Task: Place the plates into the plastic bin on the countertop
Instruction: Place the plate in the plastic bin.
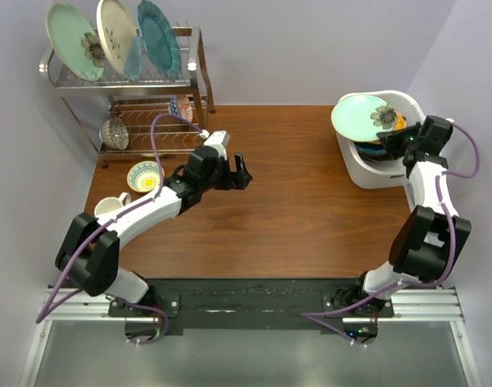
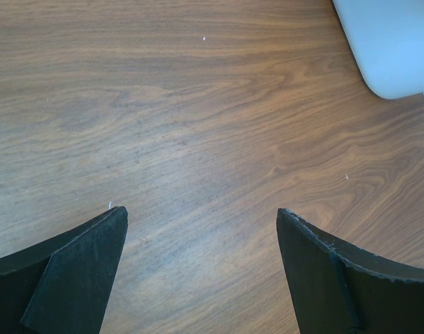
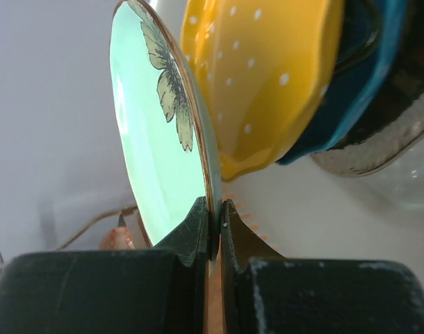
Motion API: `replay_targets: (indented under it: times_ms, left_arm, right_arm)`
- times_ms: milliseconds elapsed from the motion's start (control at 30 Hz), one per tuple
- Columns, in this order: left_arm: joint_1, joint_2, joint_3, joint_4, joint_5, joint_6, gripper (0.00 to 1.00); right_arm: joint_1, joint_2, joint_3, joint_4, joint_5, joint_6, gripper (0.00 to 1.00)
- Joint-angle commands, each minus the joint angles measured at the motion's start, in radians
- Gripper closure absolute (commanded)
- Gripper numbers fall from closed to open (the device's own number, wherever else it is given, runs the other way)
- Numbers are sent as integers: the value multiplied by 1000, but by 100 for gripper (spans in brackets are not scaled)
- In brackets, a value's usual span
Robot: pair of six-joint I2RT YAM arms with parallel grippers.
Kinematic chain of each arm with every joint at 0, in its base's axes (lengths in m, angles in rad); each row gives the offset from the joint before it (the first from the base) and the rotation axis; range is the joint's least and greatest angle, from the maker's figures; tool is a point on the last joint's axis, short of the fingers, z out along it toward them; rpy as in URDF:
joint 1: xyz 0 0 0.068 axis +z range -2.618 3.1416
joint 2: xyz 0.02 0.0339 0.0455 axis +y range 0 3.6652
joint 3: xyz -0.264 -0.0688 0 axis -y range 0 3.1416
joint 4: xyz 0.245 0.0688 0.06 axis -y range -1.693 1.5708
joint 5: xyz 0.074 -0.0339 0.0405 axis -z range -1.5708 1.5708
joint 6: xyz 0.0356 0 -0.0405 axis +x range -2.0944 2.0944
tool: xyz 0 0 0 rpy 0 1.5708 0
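Observation:
My right gripper (image 1: pixel 397 142) is shut on the rim of a pale green plate with a dark flower (image 1: pixel 364 116) and holds it tilted over the white plastic bin (image 1: pixel 365 172). In the right wrist view the fingers (image 3: pixel 215 206) pinch the green plate's edge (image 3: pixel 156 139). Behind it in the bin (image 3: pixel 323 223) lie a yellow plate with white dots (image 3: pixel 261 83) and a blue plate (image 3: pixel 365 90). My left gripper (image 1: pixel 242 171) is open and empty above the bare wood (image 2: pixel 201 212), well left of the bin, whose corner shows (image 2: pixel 393 49).
A chrome wire rack (image 1: pixel 189 72) stands at the back left with three upright plates: pale green flowered (image 1: pixel 75 40), cream (image 1: pixel 117 32), teal (image 1: pixel 159 36). A small patterned bowl (image 1: pixel 143 175) and a white mug (image 1: pixel 109 208) sit by the left arm.

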Motion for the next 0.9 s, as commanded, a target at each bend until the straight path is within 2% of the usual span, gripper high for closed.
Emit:
replay_targets:
  times_ms: [0,233,867]
  left_arm:
    - [3,-36,1,21,-8,13,7]
    - [3,-30,2,21,-8,19,7]
    - [3,-3,21,21,-8,24,7]
  right_arm:
    - [-42,-45,44,174,46,92,100]
    - [-101,-9,-7,251,37,170,100]
    - [-101,107,36,257,-9,164,100]
